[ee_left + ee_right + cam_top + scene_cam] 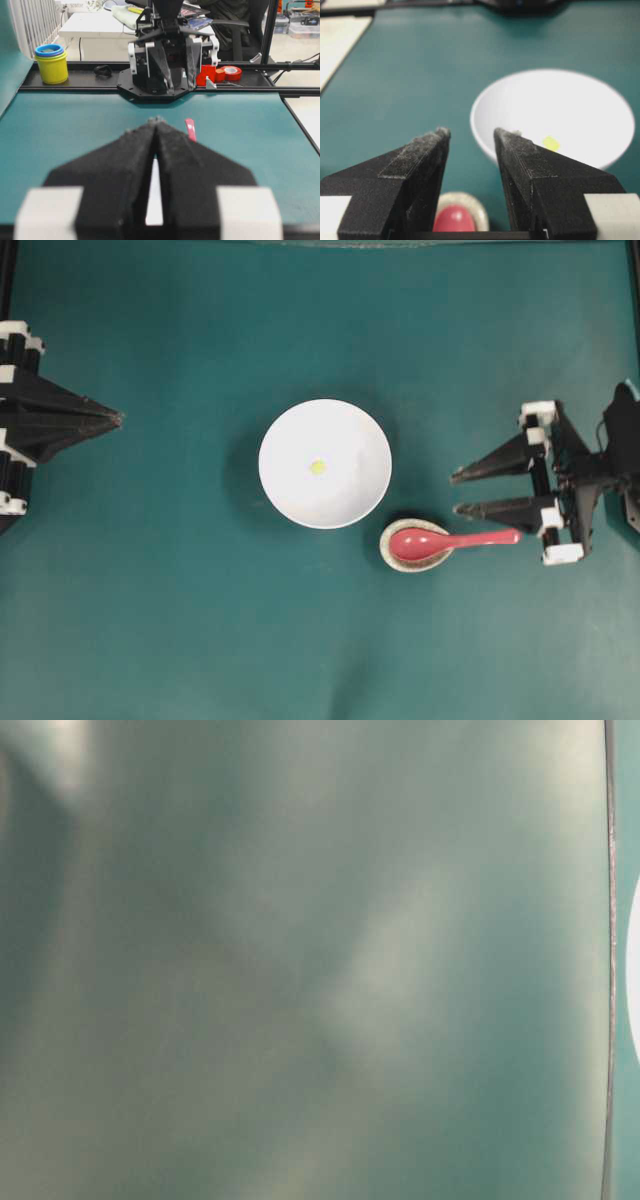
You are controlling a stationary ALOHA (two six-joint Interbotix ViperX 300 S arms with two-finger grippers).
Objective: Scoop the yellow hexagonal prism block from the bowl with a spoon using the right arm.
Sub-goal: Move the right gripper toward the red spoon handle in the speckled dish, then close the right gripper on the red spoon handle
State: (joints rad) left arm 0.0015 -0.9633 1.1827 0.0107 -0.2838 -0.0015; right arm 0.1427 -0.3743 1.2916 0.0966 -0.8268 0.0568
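Tiny bright yellow hexagonal prism block (318,467) lying loose on the floor of the large round glossy white bowl (350,435), a little left of the bowl's middle in the overhead view. Bowl resting on the teal table surface (200,620), near the centre. Seen again from the right wrist camera as a small yellow chip (551,143) inside the white bowl (580,100), beyond the fingertips and to their right.

Just beside the bowl, at its lower right overhead: small speckled off-white oval dish (392,550), with the oval scoop of the glossy pink-red soup spoon (440,541) sitting in it. Short straight handle sticking out to the right, its end near the lower finger of the right gripper (456,493), though contact impossible to judge from above. Untouched by any pad as far as visible.

Right gripper spread wide, nothing between its two black fingers, tips pointing left toward the bowl. From its own wrist camera: clear gap between the fingers (427,150), and below them the dish rim (480,210) with the red scoop (454,220).

Left gripper (118,419) at the left edge, well apart from bowl and spoon, jaws drawn together to a point, gripping nothing. In the left wrist view only a thin slit between them (156,121), with a sliver of the white bowl showing through, and the pink handle (190,130) beyond the fingertips to their right.

Table-level view blurred, mostly teal haze, with a sliver of the white bowl at the right edge.
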